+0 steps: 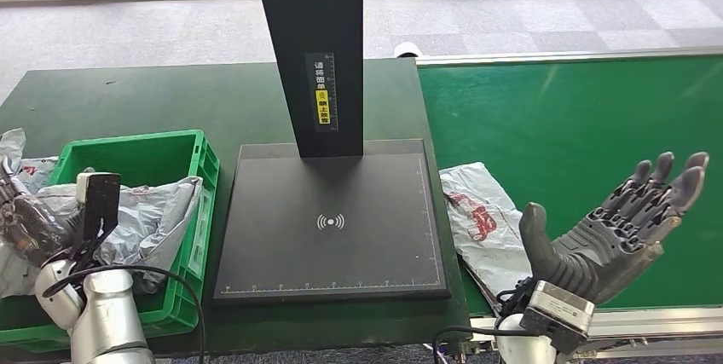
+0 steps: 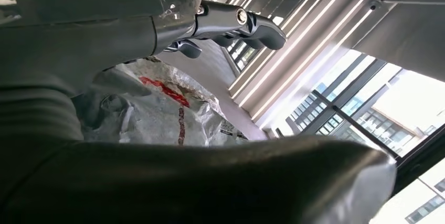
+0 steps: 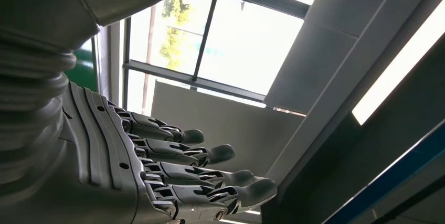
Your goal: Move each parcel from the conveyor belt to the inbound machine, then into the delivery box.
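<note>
Right hand (image 1: 618,228) hovers palm-up with fingers spread and nothing in it, just right of a grey parcel (image 1: 482,215) lying on the green conveyor belt (image 1: 580,117) beside the black inbound machine (image 1: 331,223). Left hand (image 1: 30,223) sits over the green delivery box (image 1: 183,147). The left wrist view shows its fingers (image 2: 252,24) over another crumpled grey parcel (image 2: 168,114), not gripping it.

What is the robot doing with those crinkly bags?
It's sorting parcels. The left hand is open over a crumpled grey plastic parcel in the green plastic crate. The right hand is held open, palm up, holding nothing, above the green conveyor belt. Another white plastic parcel with red print lies at the belt's edge, beside the black scanner pad.
</note>
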### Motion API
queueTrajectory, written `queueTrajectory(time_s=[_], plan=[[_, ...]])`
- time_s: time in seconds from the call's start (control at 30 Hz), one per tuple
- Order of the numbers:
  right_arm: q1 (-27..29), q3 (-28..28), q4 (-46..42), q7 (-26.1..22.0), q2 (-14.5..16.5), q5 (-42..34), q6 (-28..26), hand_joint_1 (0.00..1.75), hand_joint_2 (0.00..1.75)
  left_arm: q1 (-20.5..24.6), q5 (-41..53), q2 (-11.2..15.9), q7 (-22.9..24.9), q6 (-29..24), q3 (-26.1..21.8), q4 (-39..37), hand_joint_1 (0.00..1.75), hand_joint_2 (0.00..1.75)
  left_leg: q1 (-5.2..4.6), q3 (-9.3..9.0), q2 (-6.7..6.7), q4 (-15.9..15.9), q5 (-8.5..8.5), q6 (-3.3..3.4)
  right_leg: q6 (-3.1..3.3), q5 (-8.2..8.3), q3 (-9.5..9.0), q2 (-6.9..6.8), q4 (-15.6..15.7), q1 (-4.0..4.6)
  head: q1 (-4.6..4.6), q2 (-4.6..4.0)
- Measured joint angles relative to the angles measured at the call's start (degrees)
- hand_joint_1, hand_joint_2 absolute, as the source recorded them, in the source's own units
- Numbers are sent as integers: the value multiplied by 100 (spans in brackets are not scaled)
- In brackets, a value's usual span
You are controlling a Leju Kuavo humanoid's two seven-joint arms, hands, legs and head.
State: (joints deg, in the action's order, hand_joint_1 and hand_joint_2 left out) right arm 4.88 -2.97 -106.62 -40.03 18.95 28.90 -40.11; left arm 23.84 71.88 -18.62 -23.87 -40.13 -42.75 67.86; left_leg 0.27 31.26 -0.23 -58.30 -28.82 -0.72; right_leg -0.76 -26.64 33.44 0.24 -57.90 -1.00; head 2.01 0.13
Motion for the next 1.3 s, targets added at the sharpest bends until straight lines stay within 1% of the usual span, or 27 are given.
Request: queueTrajectory(time_s=[0.07,0.23,0.33,0.43,0.53,0.67,0.77,0.83,0.93,1.03,1.13,1.3], plan=[[0,0,0,1,-1,-4,0,0,175,-1,-84,-33,-96,0,0,68,0,0,0,1,0,0,0,0,0,0,0,0,0,0,0,0],[0,0,0,1,0,-3,0,0,175,-3,-155,-83,-167,0,0,163,0,0,-1,2,0,0,0,0,0,0,0,0,0,-1,0,0],[-1,0,0,0,0,20,0,0,175,-33,-527,-100,-458,0,0,325,0,0,0,3,0,0,0,0,0,0,0,1,0,0,0,0],[-3,-1,0,0,0,44,0,0,175,-171,-1238,-122,-848,0,22,779,0,0,1,1,5,0,-1,-1,0,0,2,5,0,1,0,0],[-4,-2,0,1,-1,54,0,0,175,-450,-1920,-148,-1044,-1,178,1505,0,0,3,2,8,1,-1,-1,0,-1,5,6,0,2,-1,0],[-5,-45,4,1,-2,95,0,0,175,-866,-2746,-167,-1289,-2,584,2601,0,175,3,4,7,1,-2,-1,0,-2,6,4,0,3,0,0],[-34,-189,59,1,-2,240,0,0,175,-1160,-3414,-174,-1543,-2,940,3360,0,175,3,3,8,1,-2,-1,0,-2,5,4,1,2,0,0],[-115,-370,196,1,-1,459,0,0,175,-1334,-3818,-171,-1616,-2,1227,3847,0,175,2,2,8,0,-2,-1,0,-1,4,4,1,2,0,0],[-328,-842,608,23,2,1001,1,0,175,-1580,-4216,-140,-1642,-1,1813,4545,0,175,1,-1,3,0,-2,0,-1,-1,-2,0,3,1,0,0],[-602,-1442,1164,180,5,1751,3,0,175,-1843,-4432,-113,-1644,2,2438,5115,0,175,0,-5,-1,-1,-1,1,-1,0,-7,-3,3,0,-1,0],[-765,-1894,1583,261,9,2084,3,0,175,-2023,-4507,-96,-1643,5,2940,5495,0,175,-2,-3,-7,-1,-1,2,-1,0,-8,-10,3,-1,0,0],[-893,-2214,1926,278,11,2116,1,0,175,-2154,-4539,-92,-1641,7,3282,5805,0,175,0,-3,-6,1,-1,1,0,-1,-5,-9,3,3,0,0]])
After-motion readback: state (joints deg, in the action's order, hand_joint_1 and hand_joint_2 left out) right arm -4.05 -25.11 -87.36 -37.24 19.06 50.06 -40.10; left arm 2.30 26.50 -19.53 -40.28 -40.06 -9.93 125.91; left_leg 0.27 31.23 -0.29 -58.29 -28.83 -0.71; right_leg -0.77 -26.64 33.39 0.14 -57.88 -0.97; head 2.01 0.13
